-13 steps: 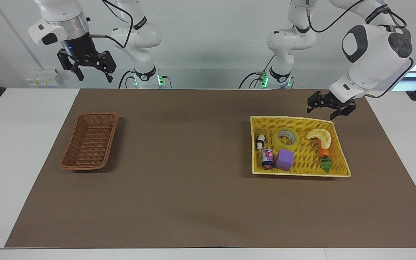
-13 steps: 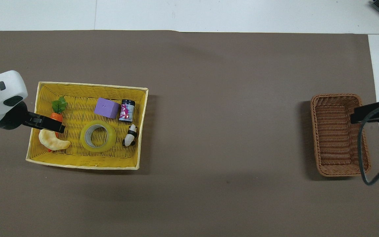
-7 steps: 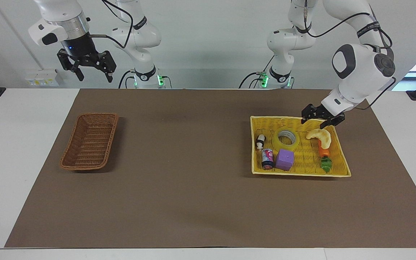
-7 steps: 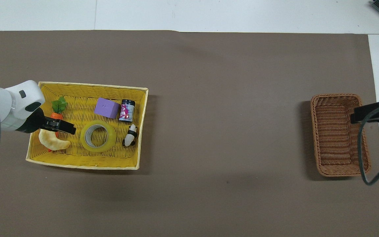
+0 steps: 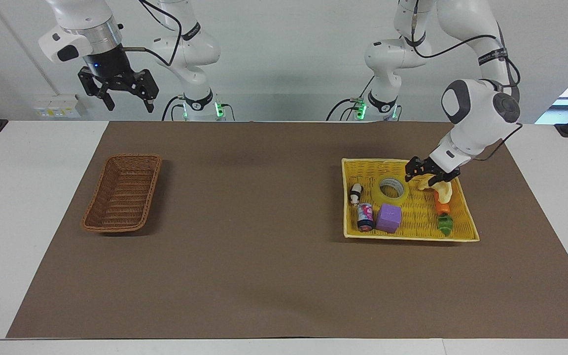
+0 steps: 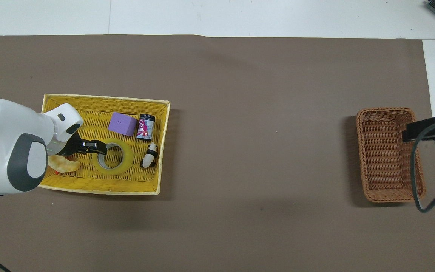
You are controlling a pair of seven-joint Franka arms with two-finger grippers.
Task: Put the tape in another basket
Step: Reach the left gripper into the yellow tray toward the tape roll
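Observation:
The tape (image 5: pixel 392 190) lies flat in the yellow basket (image 5: pixel 412 237), beside the purple cube (image 5: pixel 388 218); in the overhead view the tape (image 6: pixel 121 166) shows as a yellow ring. My left gripper (image 5: pixel 420 180) is open and low over the yellow basket, at the tape's edge toward the left arm's end, with its tips (image 6: pixel 101 147) over the ring's rim. The brown basket (image 5: pixel 124 192) stands empty at the right arm's end of the table (image 6: pixel 389 155). My right gripper (image 5: pixel 119 93) is open and waits high, over the brown basket's edge (image 6: pixel 414 133).
The yellow basket (image 6: pixel 104 99) also holds a small can (image 5: pixel 365 217), a panda figure (image 5: pixel 356 193), a pale crescent-shaped toy (image 5: pixel 444 190) and a toy carrot (image 5: pixel 443 209). A brown mat (image 5: pixel 264 222) covers the table between the baskets.
My left gripper has come down from above the yellow basket's rim and moved across the crescent toy to the tape's edge. The right arm has not moved.

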